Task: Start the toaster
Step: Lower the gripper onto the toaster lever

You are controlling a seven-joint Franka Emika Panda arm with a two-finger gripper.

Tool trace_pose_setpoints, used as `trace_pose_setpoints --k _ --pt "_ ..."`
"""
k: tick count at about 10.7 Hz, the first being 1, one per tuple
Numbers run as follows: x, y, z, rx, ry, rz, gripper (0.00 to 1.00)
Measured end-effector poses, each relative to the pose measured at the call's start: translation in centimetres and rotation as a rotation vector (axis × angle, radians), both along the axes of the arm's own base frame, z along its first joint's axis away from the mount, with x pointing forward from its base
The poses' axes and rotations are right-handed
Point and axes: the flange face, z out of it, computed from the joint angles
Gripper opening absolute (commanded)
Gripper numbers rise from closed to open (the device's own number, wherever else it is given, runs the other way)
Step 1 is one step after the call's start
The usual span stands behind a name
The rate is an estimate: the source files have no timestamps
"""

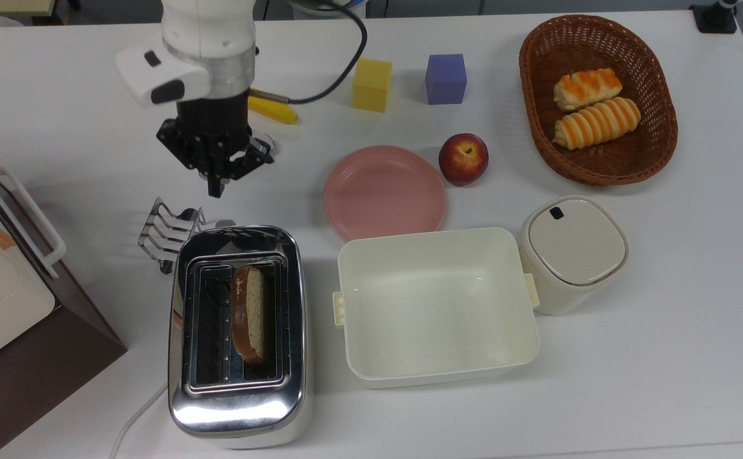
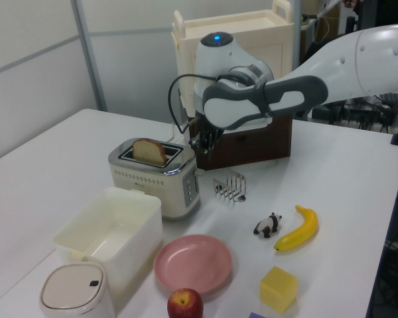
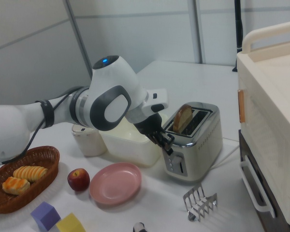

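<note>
Hiding most of the banana (image 1: 274,108), the arm (image 1: 209,44) overhangs it.

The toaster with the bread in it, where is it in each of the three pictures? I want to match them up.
Top view: the toaster sits lower left, beside the cream tub.
Left view: the toaster is left of centre, behind the tub.
Right view: the toaster is right of centre, in front of the tub.
Shared landmark: the wire toast rack close to the toaster's control end.
</note>
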Motion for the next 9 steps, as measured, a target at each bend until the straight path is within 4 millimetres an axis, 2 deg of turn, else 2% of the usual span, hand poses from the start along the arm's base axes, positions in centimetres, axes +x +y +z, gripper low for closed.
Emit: trace_pose_setpoints --k 7,9 --pt "1.6 -0.4 -4.8 -0.068 0.023 0.035 0.0" --pt "1.9 -0.5 -5.5 -0.075 0.021 0.04 0.0"
